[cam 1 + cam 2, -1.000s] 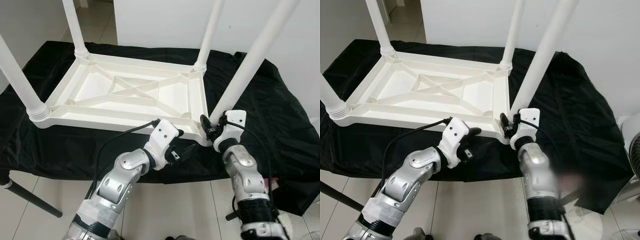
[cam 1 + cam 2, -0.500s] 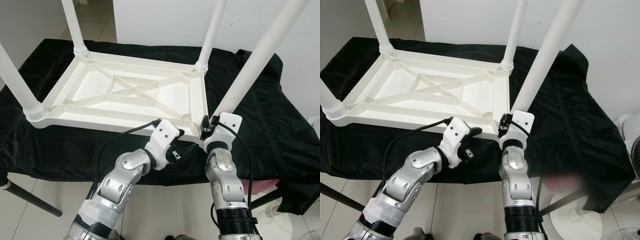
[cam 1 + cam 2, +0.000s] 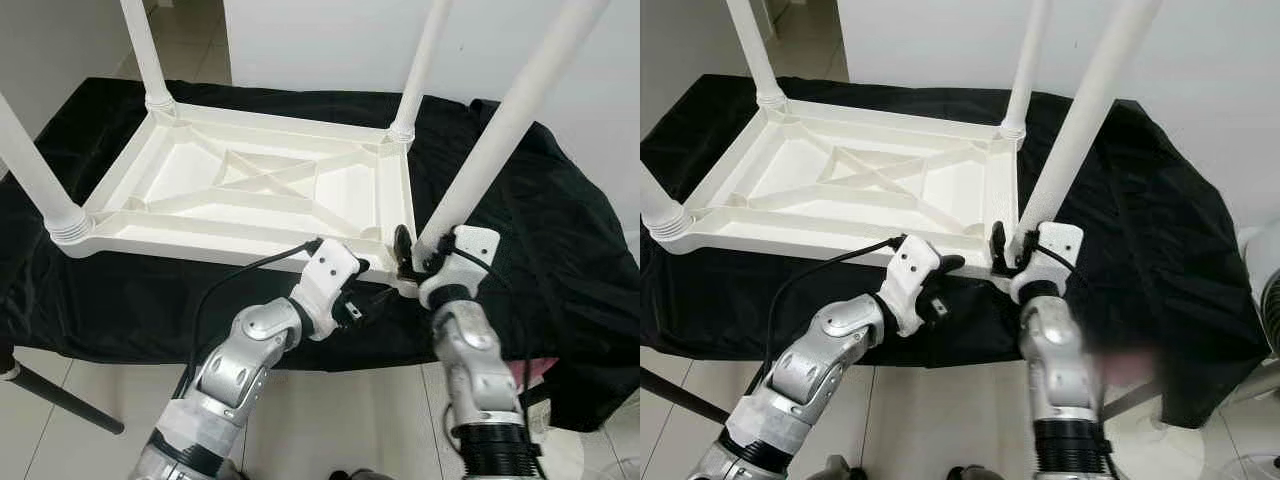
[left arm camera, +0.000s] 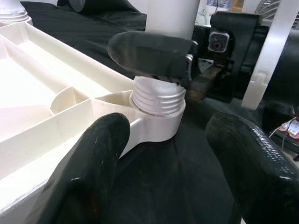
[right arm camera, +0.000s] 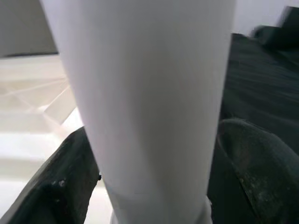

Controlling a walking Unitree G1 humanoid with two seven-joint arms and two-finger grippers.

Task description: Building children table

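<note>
Since half a second ago, right forearm swung outward and right pincer shifted a little at the foot of the near-right leg — left arm unchanged. Open round that white leg just above its threaded base, one black finger on each side. White children's table upside down on the black-draped counter, all four legs pointing up; near-right leg tilted, not upright like the others. Threaded collar of that leg seated in the corner socket, though perhaps not fully screwed home — hard to judge from the wrist view. Left pincer just beside the same corner, low against the table's near edge, fingers spread apart, gripping nothing.
</note>
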